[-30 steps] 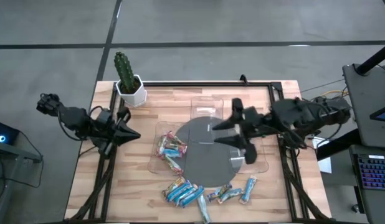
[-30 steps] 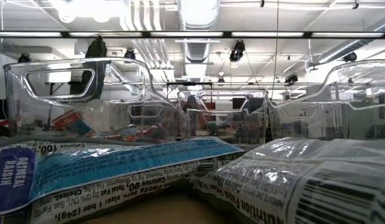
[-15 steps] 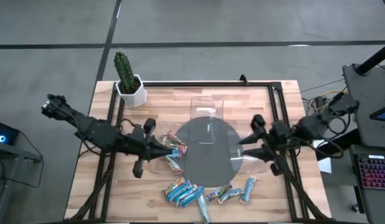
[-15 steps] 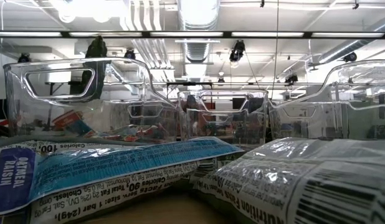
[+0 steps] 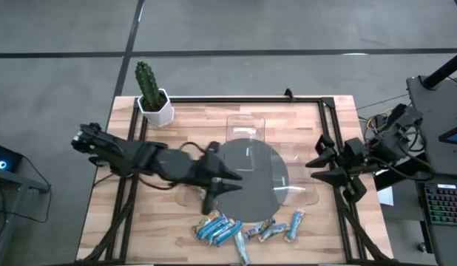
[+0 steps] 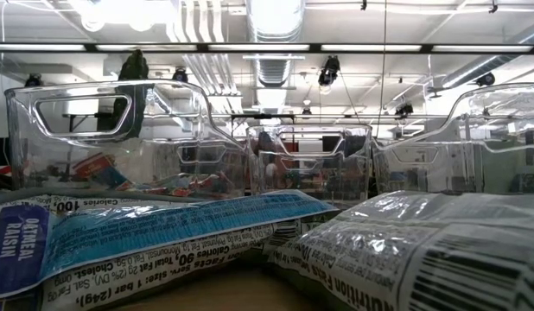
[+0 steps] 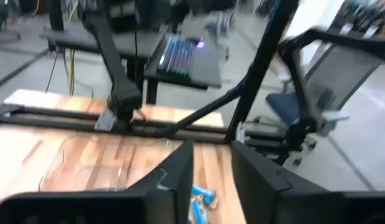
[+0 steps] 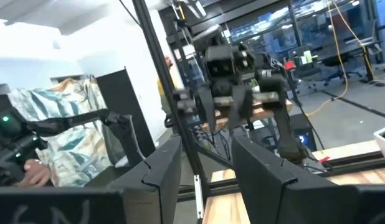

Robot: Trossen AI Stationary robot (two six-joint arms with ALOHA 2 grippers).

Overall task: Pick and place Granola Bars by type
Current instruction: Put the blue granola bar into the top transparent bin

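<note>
Several granola bars (image 5: 217, 227), mostly blue, lie in a loose pile near the table's near edge, with more farther right (image 5: 295, 223). In the low view a blue bar (image 6: 163, 229) and a silvery bar (image 6: 422, 246) lie close up, and red-orange bars (image 6: 98, 168) lie inside the left clear tray (image 6: 120, 130). My left gripper (image 5: 234, 177) is open and empty over the grey disc's (image 5: 258, 185) left part, beside that tray. In its wrist view (image 7: 211, 174) blue bars (image 7: 202, 196) show between its fingers. My right gripper (image 5: 314, 168) is open and empty at the table's right edge.
Three clear plastic trays stand around the grey disc: left (image 5: 185, 185), far (image 5: 245, 127) and right (image 5: 302, 193). A cactus in a white pot (image 5: 153, 100) stands at the far left corner. A black frame (image 5: 243, 98) borders the wooden table.
My left gripper has gone from the table's left edge toward the right, over the left tray and onto the grey disc's left part, and now hides the bars in that tray. My right gripper has drawn back from over the disc to the table's right edge.
</note>
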